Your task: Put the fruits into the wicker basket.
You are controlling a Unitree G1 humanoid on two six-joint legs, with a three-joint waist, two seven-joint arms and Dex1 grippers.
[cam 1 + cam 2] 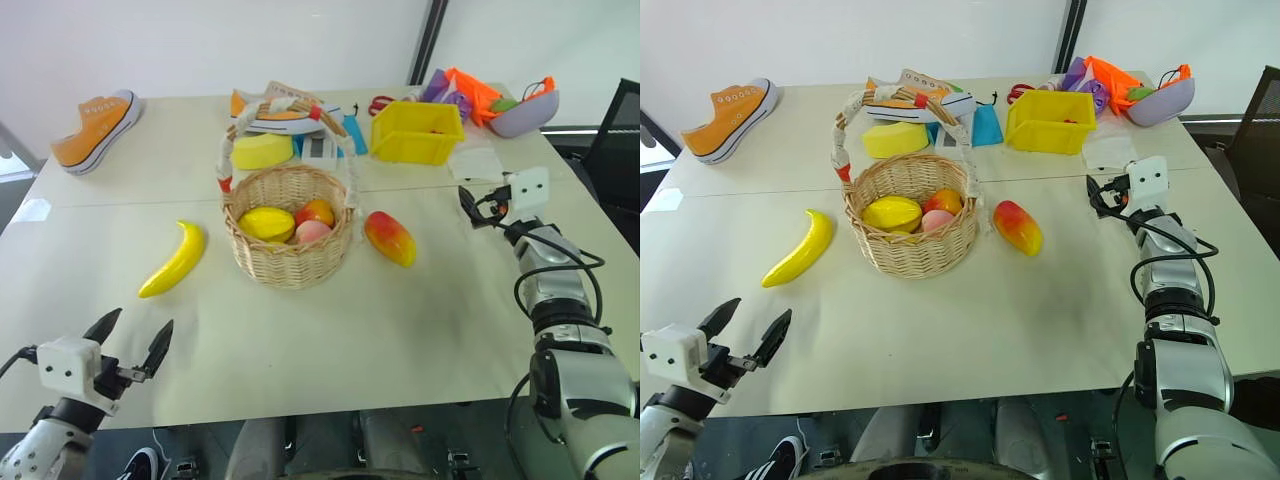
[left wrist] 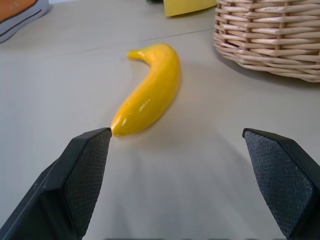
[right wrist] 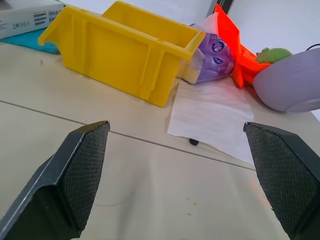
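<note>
Wicker basket (image 1: 290,225) rim hides fruit inside; banana (image 1: 173,259), mango (image 1: 390,238) outside.

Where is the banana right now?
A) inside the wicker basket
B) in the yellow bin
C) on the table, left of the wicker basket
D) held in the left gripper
C: the banana lies on the table left of the wicker basket, clear of the open left gripper.

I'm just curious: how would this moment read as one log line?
curved yellow banana: on table | red-and-yellow mango: on table | round wicker basket: between them | left hand: open | right hand: open
</note>
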